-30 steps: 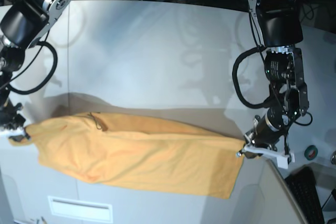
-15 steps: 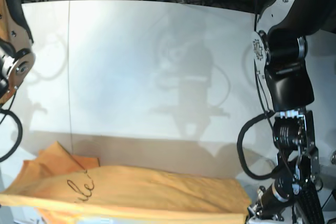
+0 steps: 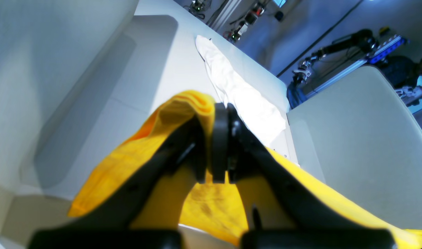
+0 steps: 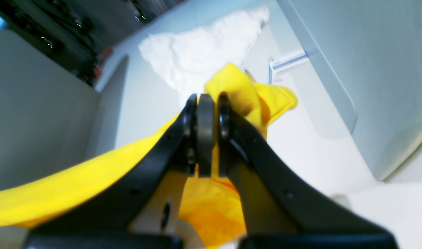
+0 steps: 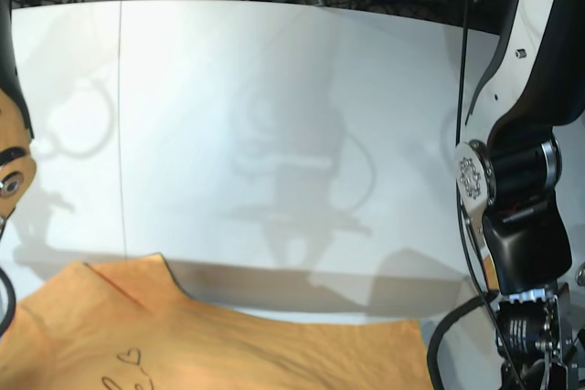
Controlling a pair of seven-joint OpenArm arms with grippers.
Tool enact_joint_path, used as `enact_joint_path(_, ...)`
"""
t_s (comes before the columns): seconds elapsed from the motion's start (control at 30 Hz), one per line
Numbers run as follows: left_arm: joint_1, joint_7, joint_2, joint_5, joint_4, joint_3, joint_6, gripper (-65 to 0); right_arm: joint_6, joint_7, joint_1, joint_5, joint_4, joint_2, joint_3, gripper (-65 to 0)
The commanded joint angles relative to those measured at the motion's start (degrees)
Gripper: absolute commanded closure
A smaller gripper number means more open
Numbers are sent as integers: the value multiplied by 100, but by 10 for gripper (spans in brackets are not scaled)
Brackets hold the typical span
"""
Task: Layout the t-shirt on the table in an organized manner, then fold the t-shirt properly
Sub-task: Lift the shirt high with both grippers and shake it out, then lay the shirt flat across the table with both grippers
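Left gripper (image 3: 220, 145): jaws together, pinching a t-shirt (image 5: 247, 349) edge.
Right gripper (image 4: 205, 135): jaws together, clamped on bunched orange fabric.
T-shirt position: stretched between both arms at the near side of the table (image 5: 274, 116); whether it touches the surface, cannot tell.
Progress: layout not finished, no fold made.
Surroundings: white cloth (image 3: 238, 93) on the tabletop, beyond the t-shirt.

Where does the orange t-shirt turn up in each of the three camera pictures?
Base view: the t-shirt fills the bottom edge, lying over the near side of the white table.
Left wrist view: lower centre, pinched in the left gripper.
Right wrist view: centre to lower left, pinched in the right gripper.
Shared landmark: the white table under the shirt.
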Motion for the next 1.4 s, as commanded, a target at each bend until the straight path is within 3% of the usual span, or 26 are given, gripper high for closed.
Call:
enact_joint_path(0.0,-423,-218,-49,-20,6,-8,-38,0,26,252,412,86,102,131,-19,0)
enact_joint_path(0.13,-950,-226,-41,-20,-258,-8,-38,0,26,252,904,86,102,131,-37,0)
enact_joint_path(0.33,-1451,-218,-41,-56,-310,-8,-38,0,26,278,1159,95,172,368,-960,0)
enact_joint_path(0.57,-1091,-200,-41,-73,-126,-8,-38,0,26,111,280,104,1113,360,-512,0)
enact_joint_path(0.67,-449,-95,-41,-82,340,-17,-38,0,26,-197,-335,113,1570,316,-221,0)
enact_joint_path(0.83,993,503,-41,-82,1509,-17,-38,0,34,-302,-1794,122,2291,-62,412,0)
enact_joint_path(1.07,3393,512,-76,-82,2740,-70,-55,0,61,-276,-3570,122,2809,-687,1045,0)
enact_joint_path(1.3,5195,486,-93,-38,2960,-87,-55,0,78,-188,-4924,122,2510,-1047,1440,0)
enact_joint_path(1.37,5635,433,-67,-29,2916,-87,-55,0,289,41,-5276,122,2264,-1100,1449,0)
